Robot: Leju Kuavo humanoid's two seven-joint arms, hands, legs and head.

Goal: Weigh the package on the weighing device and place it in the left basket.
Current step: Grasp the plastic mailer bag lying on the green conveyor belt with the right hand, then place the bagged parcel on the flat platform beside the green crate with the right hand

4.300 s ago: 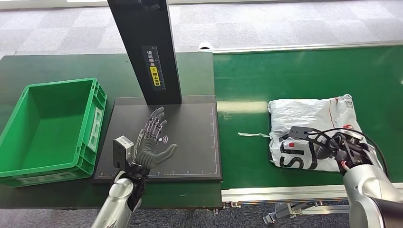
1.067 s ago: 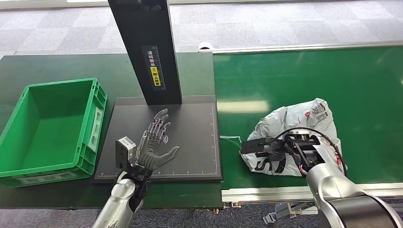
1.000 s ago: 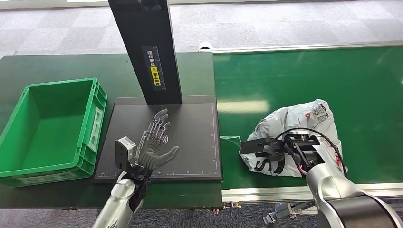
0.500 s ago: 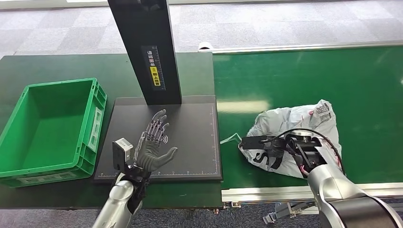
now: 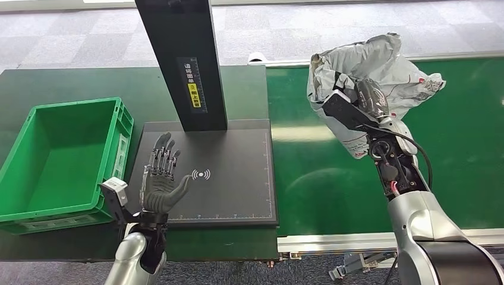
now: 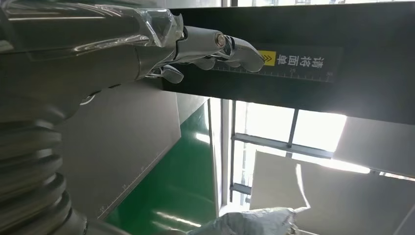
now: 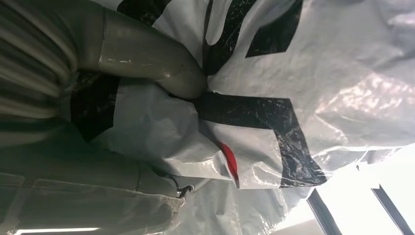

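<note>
Step in hand: by my reading, the carry toward the weighing device, with weighing itself not yet done.
Package: the grey-white plastic package (image 5: 380,71) is lifted clear of the green conveyor belt (image 5: 463,148), up in the air over the belt's far left part, right of the black scale platform (image 5: 232,172) and not touching it.
Right hand: the right hand (image 5: 356,101) grips the package, fingers curled into the crumpled film; the right wrist view shows the thick thumb (image 7: 161,73) pressed into the bag beside its black printing.
Left hand: the left hand (image 5: 160,178) is raised over the near left part of the platform, fingers spread and straight, holding nothing (palm turned toward the package side).
Scale: flat black plate with a small wireless mark (image 5: 201,174) near its middle and a tall black column (image 5: 184,65) rising at its far edge.
Basket: the green basket (image 5: 24,202) sits just left of the platform, nothing lying in it.
Next move calls for: bringing the package leftward and down onto the bare plate, keeping it off the column, and letting it rest fully on the plate. The soft bag may sag over an edge, so a central drop looks safest.
</note>
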